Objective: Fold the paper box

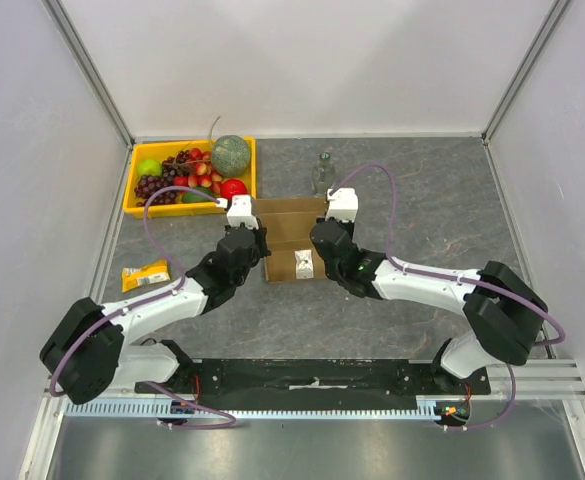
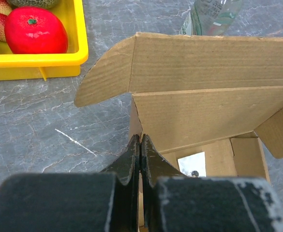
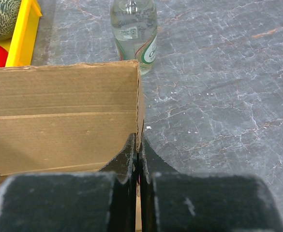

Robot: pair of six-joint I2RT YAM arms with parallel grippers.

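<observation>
Left gripper and right gripper: your black fingers pinch opposite side walls of the paper box (brown corrugated cardboard, rounded flap, lid upright).

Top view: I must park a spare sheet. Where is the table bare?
Bare: far right, from bottle to wall; near middle, between left arm and right arm, before the paper box. Crowded: left side, yellow tray and packet.

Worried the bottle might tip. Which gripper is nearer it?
Right. The right gripper grips the right wall of the paper box, just short of the bottle; the left gripper grips its left wall, farther off.
</observation>
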